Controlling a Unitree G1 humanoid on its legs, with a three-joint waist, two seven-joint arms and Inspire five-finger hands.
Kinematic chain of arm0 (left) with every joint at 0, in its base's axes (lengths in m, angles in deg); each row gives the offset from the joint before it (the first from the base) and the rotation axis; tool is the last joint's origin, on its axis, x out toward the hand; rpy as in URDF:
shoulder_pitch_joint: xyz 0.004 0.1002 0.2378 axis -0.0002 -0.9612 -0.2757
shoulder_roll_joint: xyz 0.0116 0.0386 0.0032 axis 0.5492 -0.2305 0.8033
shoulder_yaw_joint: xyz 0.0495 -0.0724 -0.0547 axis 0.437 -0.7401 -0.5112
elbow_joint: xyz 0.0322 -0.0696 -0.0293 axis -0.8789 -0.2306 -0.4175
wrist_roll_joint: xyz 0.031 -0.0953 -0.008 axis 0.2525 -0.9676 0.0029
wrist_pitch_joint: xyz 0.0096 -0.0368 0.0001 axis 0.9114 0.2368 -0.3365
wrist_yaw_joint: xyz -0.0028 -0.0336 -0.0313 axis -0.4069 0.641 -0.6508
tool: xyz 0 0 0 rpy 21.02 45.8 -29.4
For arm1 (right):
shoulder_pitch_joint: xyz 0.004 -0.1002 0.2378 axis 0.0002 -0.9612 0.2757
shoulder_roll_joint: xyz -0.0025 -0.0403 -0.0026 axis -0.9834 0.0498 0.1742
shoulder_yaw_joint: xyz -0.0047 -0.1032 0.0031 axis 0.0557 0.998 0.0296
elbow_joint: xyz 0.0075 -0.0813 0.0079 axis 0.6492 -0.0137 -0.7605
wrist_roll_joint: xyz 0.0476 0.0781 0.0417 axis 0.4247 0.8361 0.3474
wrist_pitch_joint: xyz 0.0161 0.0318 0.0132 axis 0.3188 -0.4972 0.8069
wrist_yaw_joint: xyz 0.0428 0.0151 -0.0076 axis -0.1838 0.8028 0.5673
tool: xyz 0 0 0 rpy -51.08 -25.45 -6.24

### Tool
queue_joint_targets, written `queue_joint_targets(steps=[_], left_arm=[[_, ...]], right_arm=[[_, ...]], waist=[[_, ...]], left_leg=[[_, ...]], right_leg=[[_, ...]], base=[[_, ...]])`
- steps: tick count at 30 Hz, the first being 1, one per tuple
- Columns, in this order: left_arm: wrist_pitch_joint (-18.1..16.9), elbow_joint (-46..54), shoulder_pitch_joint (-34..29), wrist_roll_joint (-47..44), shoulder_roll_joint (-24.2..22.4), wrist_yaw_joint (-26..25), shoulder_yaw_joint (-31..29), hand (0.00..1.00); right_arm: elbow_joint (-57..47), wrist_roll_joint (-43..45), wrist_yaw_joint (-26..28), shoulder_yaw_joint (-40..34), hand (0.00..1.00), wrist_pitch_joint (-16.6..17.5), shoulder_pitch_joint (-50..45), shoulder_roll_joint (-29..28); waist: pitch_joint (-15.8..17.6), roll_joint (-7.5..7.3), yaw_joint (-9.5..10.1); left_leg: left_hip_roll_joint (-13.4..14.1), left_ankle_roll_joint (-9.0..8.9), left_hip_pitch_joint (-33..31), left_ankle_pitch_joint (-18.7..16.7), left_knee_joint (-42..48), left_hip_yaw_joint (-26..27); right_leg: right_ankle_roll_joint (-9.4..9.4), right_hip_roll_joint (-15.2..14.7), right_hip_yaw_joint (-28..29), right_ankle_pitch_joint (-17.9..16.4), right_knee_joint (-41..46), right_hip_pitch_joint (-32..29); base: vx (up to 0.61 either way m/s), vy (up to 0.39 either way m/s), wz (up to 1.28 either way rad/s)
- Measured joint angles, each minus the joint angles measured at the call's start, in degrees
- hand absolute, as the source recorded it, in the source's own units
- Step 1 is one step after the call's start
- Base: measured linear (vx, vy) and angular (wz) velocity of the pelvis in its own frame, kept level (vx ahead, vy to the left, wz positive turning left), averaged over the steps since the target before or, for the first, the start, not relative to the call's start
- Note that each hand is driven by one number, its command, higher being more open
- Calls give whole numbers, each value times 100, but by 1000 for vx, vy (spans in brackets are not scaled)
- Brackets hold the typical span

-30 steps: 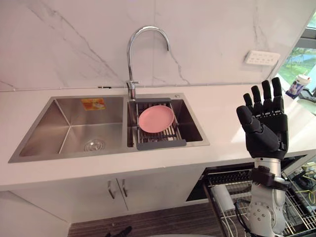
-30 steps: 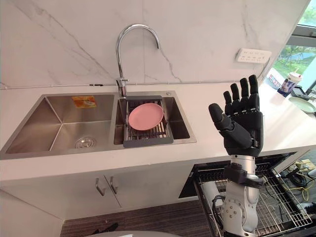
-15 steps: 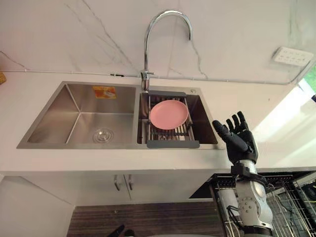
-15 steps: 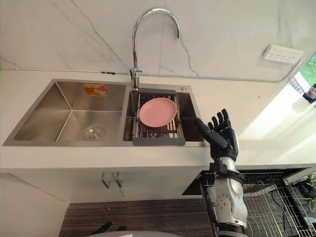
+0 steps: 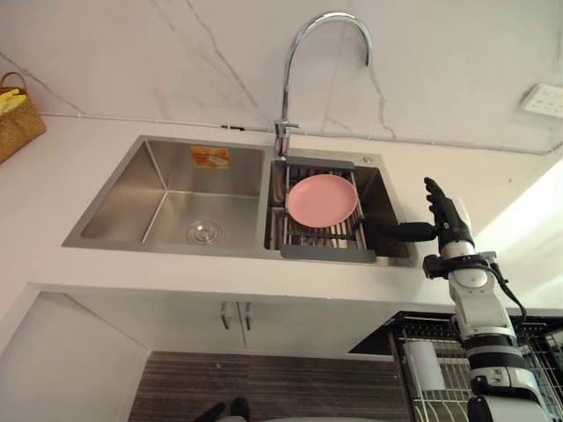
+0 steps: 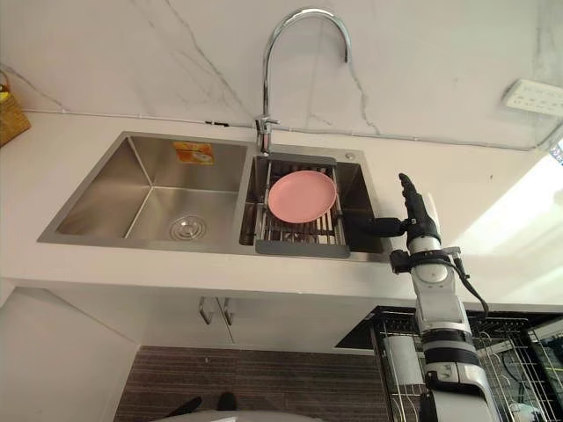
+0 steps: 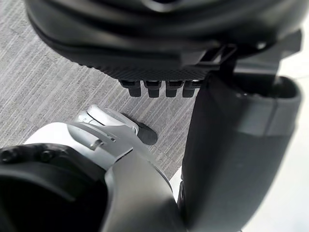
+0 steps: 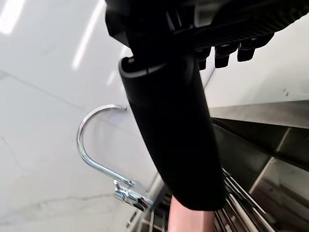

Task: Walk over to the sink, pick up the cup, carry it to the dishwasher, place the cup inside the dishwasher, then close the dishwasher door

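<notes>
A white marble-veined wall (image 5: 132,53) backs a white countertop (image 5: 79,176) with a double-bowl steel sink (image 5: 132,189) set into it. A chrome gooseneck faucet (image 5: 290,79) stands at the sink's rear edge, between the two bowls. The sink's left bowl carries an orange sticker (image 5: 209,156) on its back wall and a round drain (image 5: 204,233) in its floor. A grey drain rack (image 5: 325,254) spans the sink's right bowl, and a pink plate (image 5: 322,200) lies flat on it. A wicker basket (image 5: 16,119) sits on the counter well to the left of the sink. A white wall socket (image 5: 544,98) is mounted well to the right of the sink, above counter level. White cabinet doors (image 5: 176,325) close off the space beneath the sink.

The right hand (image 5: 447,224) is raised over the right rim of the sink. Its fingers are straight and together, and its thumb is stretched sideways toward the drain rack. It holds nothing, and whether it touches the rim cannot be determined. The left hand (image 7: 159,48) hangs over a grey striped floor (image 7: 43,92) with its fingers relaxed and nothing in its grasp.

Below and to the right of the sink, the dishwasher rack (image 6: 519,347) stands pulled out. A white cylindrical item (image 5: 428,367) lies on its side at the end of that rack nearest the sink. Whether it is the cup cannot be confirmed.
</notes>
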Motion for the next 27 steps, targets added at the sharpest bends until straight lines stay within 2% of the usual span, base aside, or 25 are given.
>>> queue_joint_targets(steps=[2,8,16,22,27], left_arm=[[10,14,2,1,4,10,3,100],[10,36,3,75,4,48,21,100],[18,96,6,108,-1,166,58,100],[35,261,16,217,-22,231,61,100],[15,260,15,241,-25,257,60,100]], right_arm=[[260,-237,172,184,100,-3,151,24],[879,-770,140,555,100,78,579,222],[1307,-1112,-357,761,100,146,844,221],[1514,-2146,-1020,912,100,357,955,216],[1514,-2636,-1432,1086,100,599,1061,206]], waist=[[9,-3,3],[34,17,22],[127,62,70],[227,64,199],[229,66,215]], left_leg=[[-36,17,6,13,0,-42],[-123,48,23,41,-3,-138],[-141,52,-3,61,-4,-253],[-196,102,-43,102,-3,-365],[-225,99,-48,115,-3,-364]], right_leg=[[22,-27,-67,2,-37,59],[79,-82,-205,4,-46,151],[87,-86,-339,6,-44,186],[113,-111,-488,18,-121,259],[137,-160,-545,22,-124,282]], base=[[28,17,16],[2,21,12],[-21,10,8],[28,4,11],[18,6,4]])
